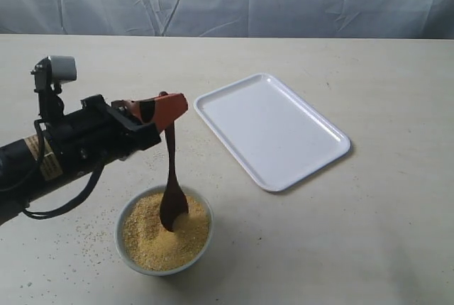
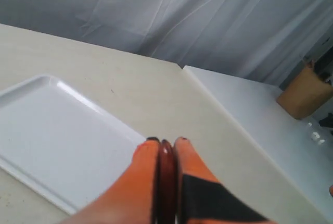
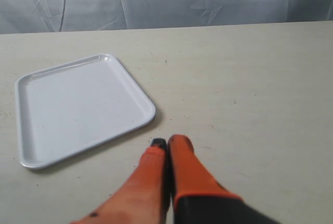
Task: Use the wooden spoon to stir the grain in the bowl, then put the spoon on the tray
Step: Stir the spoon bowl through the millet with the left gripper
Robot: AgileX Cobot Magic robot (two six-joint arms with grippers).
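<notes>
You are in the stirring step: your left gripper (image 1: 169,108) is clamped tight on the handle end of the wooden spoon (image 1: 172,184), which hangs nearly upright with its head dug into the grain (image 1: 150,240) in the bowl (image 1: 120,225). How much stirring is done cannot be told. Your right gripper (image 3: 166,143) is pinched closed, holding nothing. By my judgement, what remains is lifting the spoon out and laying it on the tray (image 1: 273,131), well apart to the right

Wooden spoon (image 1: 172,186) upright in grain (image 1: 149,240)
</notes>
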